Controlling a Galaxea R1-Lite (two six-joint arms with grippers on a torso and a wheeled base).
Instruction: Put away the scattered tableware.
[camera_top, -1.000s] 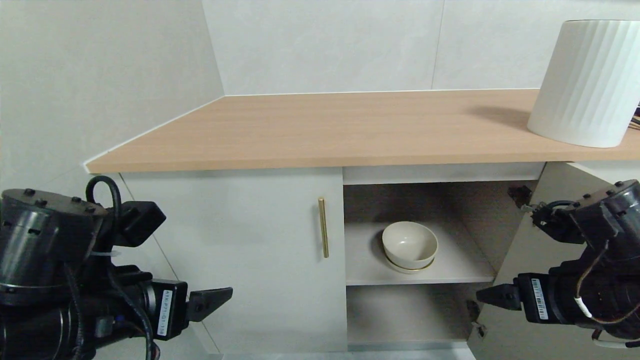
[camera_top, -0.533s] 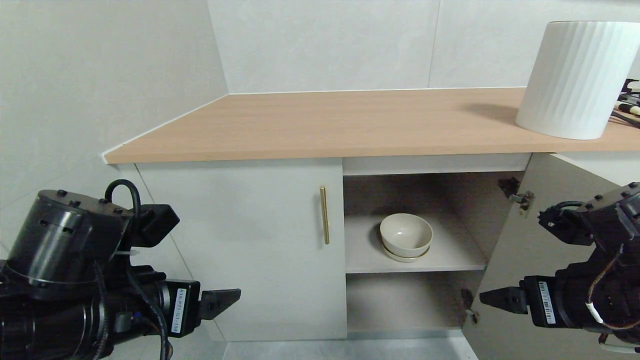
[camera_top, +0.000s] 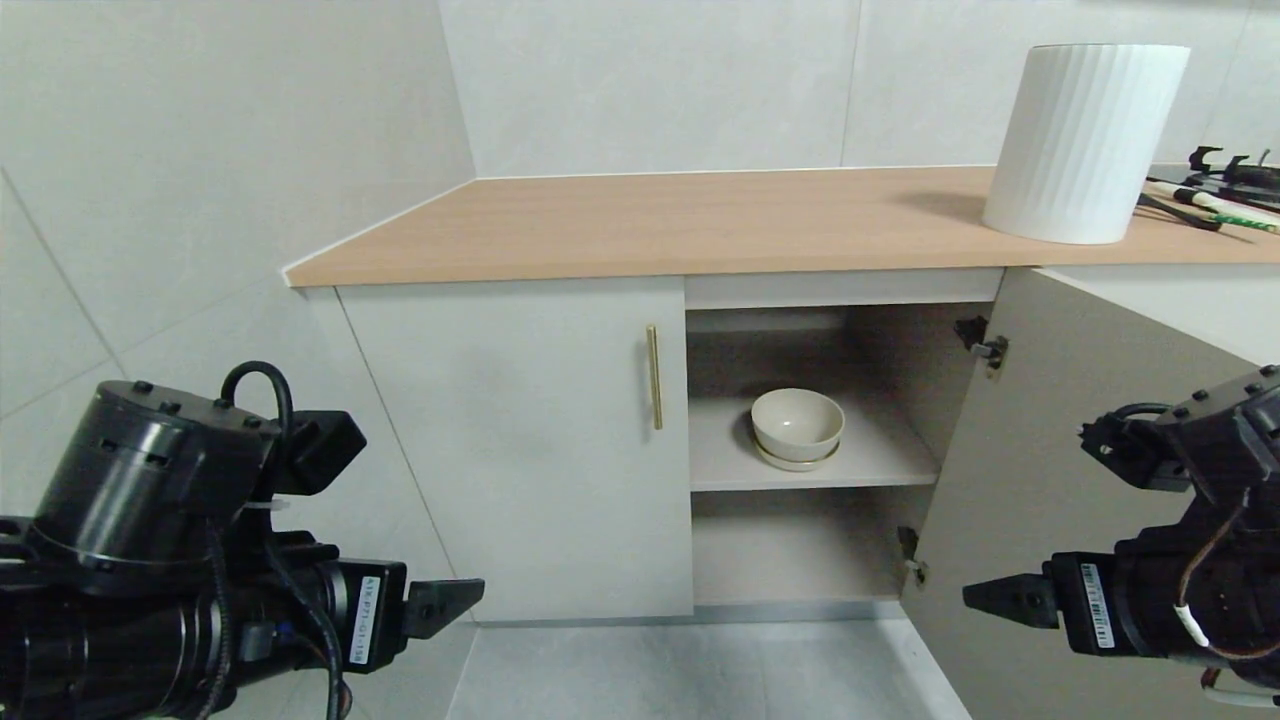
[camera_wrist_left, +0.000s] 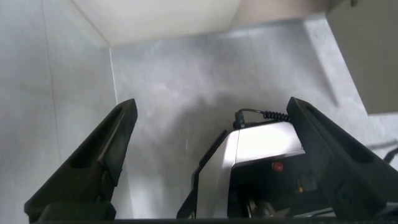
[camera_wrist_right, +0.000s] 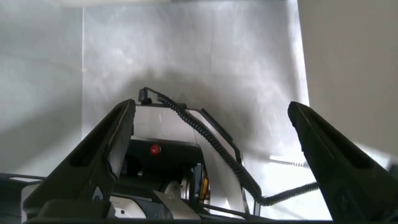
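A cream bowl (camera_top: 797, 422) rests on a small plate (camera_top: 795, 462) on the middle shelf (camera_top: 885, 462) of the open cupboard. My left gripper (camera_top: 445, 605) hangs low at the left, in front of the closed door and well short of the bowl. In the left wrist view, the left gripper (camera_wrist_left: 211, 107) is open with nothing in it, above the grey floor. At the lower right, my right gripper (camera_top: 1000, 600) is beside the open cupboard door (camera_top: 1060, 450). The right gripper (camera_wrist_right: 211, 111) is open too, with nothing between its fingers.
The left cupboard door (camera_top: 520, 440) is shut, with a brass handle (camera_top: 653, 376). On the wooden worktop (camera_top: 700, 220) stands a tall white ribbed cylinder (camera_top: 1085, 140), with some utensils (camera_top: 1210, 195) behind it. Grey floor (camera_top: 680, 670) lies in front of the cupboard.
The whole head view has drawn back from the cupboard, so more floor and worktop show. The bowl and plate stay on the shelf. Both grippers stay open.
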